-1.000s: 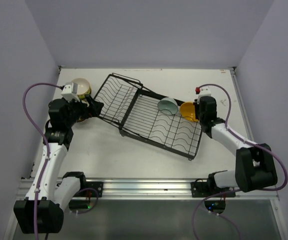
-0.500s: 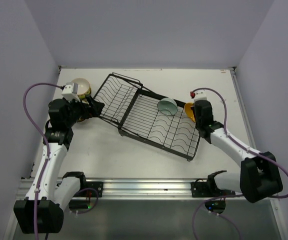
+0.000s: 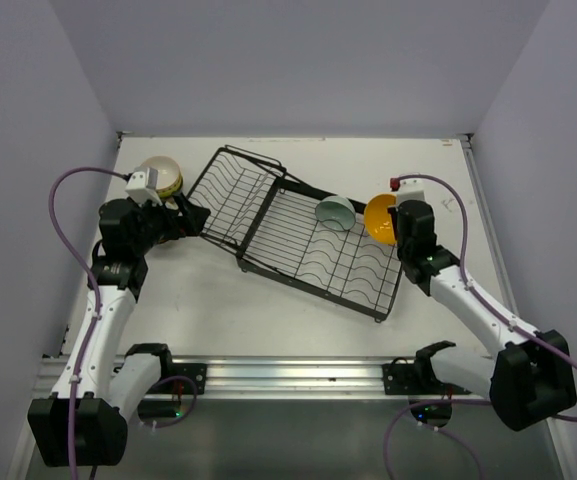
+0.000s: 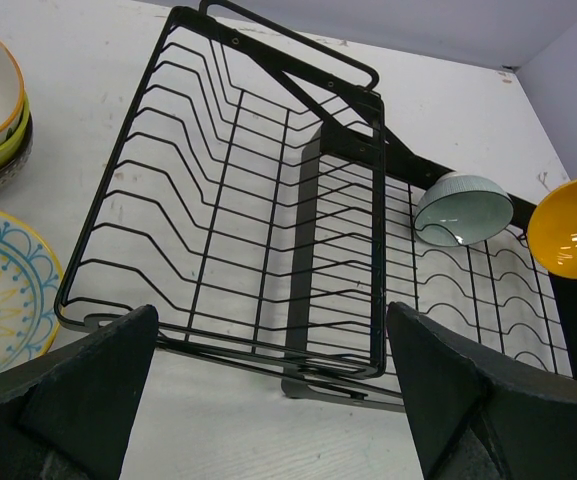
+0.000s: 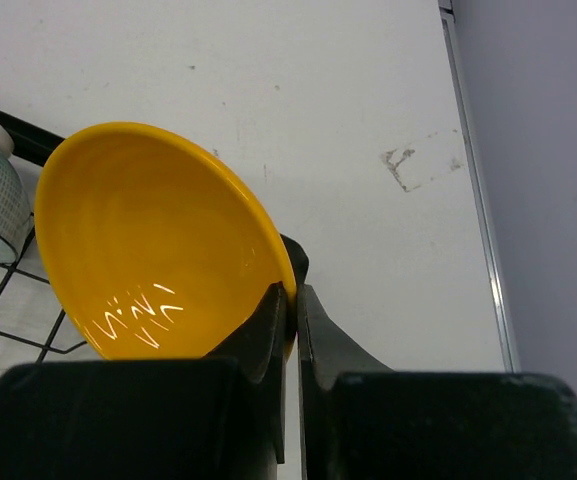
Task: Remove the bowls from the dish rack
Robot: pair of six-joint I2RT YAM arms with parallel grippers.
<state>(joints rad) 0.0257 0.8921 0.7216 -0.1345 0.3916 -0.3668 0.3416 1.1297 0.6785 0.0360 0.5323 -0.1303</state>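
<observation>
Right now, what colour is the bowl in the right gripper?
Orange-yellow bowl, plain and glossy inside; clearest in the right wrist view.

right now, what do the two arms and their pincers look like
The left arm and right arm have white links with black joints. A purple cable loops along each. The right wrist shows a red spot. The left pincer and right pincer have matte black wedge-shaped fingers.
</observation>
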